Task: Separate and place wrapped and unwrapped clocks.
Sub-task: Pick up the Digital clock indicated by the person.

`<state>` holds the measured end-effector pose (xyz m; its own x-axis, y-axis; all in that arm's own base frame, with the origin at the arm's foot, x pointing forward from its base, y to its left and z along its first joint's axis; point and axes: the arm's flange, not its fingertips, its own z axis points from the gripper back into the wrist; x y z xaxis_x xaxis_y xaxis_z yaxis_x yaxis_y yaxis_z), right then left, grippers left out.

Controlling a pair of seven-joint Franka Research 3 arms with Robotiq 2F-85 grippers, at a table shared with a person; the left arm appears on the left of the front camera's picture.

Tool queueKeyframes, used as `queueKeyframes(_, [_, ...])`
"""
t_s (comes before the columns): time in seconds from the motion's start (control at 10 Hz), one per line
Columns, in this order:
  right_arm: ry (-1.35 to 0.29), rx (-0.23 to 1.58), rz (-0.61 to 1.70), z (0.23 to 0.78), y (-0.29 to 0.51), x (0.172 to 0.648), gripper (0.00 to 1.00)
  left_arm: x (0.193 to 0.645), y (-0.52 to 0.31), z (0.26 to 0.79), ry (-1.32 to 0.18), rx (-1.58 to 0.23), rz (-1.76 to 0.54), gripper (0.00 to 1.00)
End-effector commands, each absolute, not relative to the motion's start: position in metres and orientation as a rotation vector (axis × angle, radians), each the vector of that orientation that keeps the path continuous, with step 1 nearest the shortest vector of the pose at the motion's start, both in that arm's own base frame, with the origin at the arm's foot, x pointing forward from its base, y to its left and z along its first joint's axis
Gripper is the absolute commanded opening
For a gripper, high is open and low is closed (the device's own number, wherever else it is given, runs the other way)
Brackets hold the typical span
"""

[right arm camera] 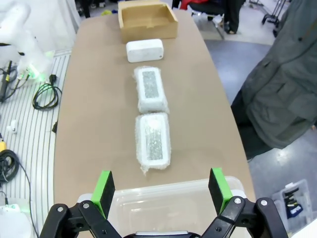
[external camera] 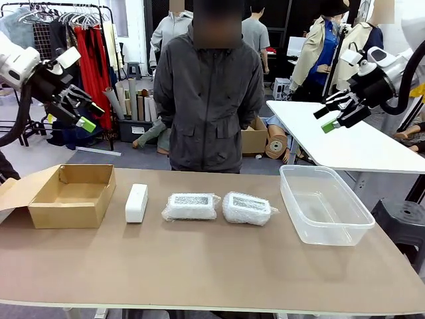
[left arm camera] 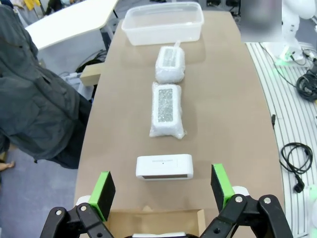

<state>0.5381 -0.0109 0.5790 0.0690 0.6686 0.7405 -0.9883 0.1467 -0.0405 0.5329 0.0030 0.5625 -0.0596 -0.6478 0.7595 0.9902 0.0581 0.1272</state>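
Cardboard box (external camera: pixel 66 196) and clear tub (external camera: pixel 325 206) flank a bare white clock (external camera: pixel 137 203) and two wrapped clocks (external camera: pixel 190 207); I see left gripper (external camera: pixel 89 114) and right gripper (external camera: pixel 324 119) spread wide.

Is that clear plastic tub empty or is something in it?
Empty: the clear tub has no lid on, and only its bare floor shows inside.

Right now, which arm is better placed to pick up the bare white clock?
Left, probably. The left gripper hangs open above the cardboard box end, with the white clock nearest it; the right gripper is open over the clear tub, beyond both wrapped clocks.
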Motion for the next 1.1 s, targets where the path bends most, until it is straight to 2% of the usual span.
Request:
queueKeyframes(0.0, [-0.672,0.537,1.377,0.5836,-0.0109,0.5434,1.00,0.5355,0.0054,0.5663,-0.733,-0.544,-1.451,1.00])
queueKeyframes(1.0, [-0.685,0.541,1.366,0.5770,-0.0114,0.5399,1.00,0.5341,0.0058,0.5607,-0.751,-0.547,-1.460,1.00])
